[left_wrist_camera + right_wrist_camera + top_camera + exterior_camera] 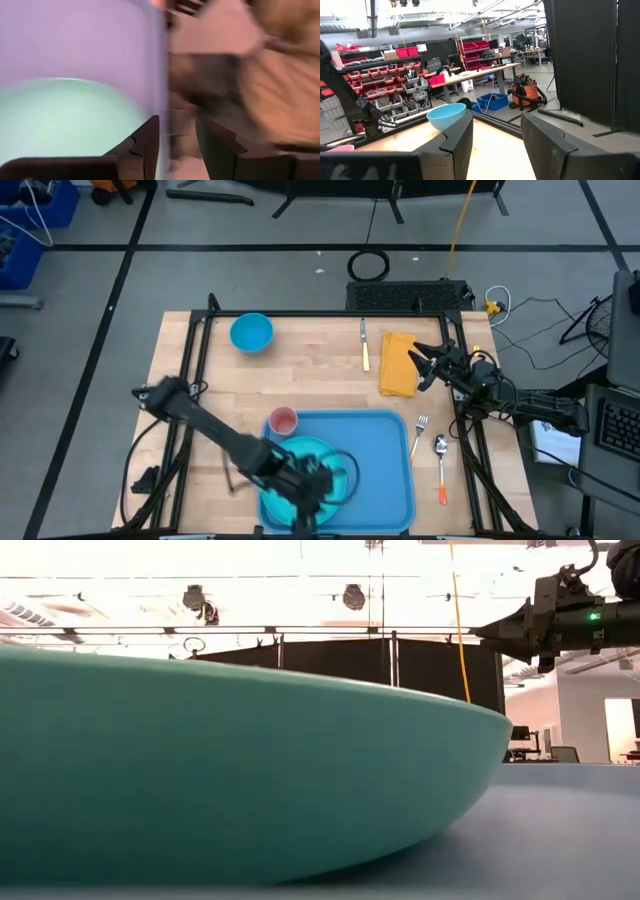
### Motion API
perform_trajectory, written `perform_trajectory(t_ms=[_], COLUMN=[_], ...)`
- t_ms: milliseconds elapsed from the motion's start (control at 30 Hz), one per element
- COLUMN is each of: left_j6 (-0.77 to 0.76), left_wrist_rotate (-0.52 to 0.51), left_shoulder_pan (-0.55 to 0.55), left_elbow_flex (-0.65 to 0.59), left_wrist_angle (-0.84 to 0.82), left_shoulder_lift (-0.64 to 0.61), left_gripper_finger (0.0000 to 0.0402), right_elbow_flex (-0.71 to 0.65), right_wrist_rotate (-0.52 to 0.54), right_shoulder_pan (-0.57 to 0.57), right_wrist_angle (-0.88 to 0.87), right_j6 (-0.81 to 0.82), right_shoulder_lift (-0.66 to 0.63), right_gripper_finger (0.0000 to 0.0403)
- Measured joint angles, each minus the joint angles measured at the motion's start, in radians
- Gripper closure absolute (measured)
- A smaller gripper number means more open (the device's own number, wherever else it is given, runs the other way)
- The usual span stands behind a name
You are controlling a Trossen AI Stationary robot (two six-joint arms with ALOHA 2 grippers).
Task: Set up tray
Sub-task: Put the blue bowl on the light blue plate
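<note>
The large blue tray (pixel 385 470) lies on the wooden table near its near edge. A round teal plate (pixel 290 480) rests flat on the tray's left part and fills the low view (pixel 200 770). A pink cup (pixel 283 421) stands at the tray's far left corner. My left gripper (pixel 312 492) is open above the plate, and its wrist view (pixel 177 122) shows the plate (pixel 55 120) and the tray's edge (pixel 164 60). My right gripper (pixel 418 367) waits open above the yellow napkin (pixel 397 365), raised off the table (pixel 495 120). My left gripper stands open over the plate on the tray, pointing down and toward the table's near edge. No finger touches the plate, but with the blur in its wrist view and the arm in the way in the high view, I cannot tell whether a finger touches the tray.
A small blue bowl (pixel 251 332) sits at the far left. A knife (pixel 365 345) lies left of the napkin. A fork (pixel 420 430) and an orange-handled spoon (pixel 441 458) lie right of the tray. Bare wood shows between the bowl and the tray.
</note>
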Motion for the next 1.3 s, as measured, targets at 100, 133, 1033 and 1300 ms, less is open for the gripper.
perform_trajectory(t_ms=[100, 133, 1033, 1300], left_j6=[0.003, -0.022, -0.136, -0.014], left_wrist_rotate=[-0.290, -0.384, -0.152, 0.049], left_shoulder_pan=[-0.004, -0.004, 1.290, 1.560], left_elbow_flex=[0.001, 0.001, -1.054, -1.087], left_wrist_angle=[-0.231, -0.329, -0.245, -0.110], left_shoulder_lift=[-0.096, -0.123, -1.079, -0.923], left_gripper_finger=[0.0271, 0.0271, 0.0271, 0.0271], right_elbow_flex=[0.000, 0.000, 0.000, 0.000], right_wrist_rotate=[0.000, 0.000, 0.002, 0.002], right_shoulder_pan=[0.000, 0.000, 0.000, 0.000], right_wrist_angle=[0.005, 0.008, 0.062, 0.069], right_j6=[0.000, 0.000, -0.008, -0.008], right_shoulder_lift=[0.000, 0.000, 0.000, 0.000], right_gripper_finger=[0.0245, 0.0245, 0.0245, 0.0245])
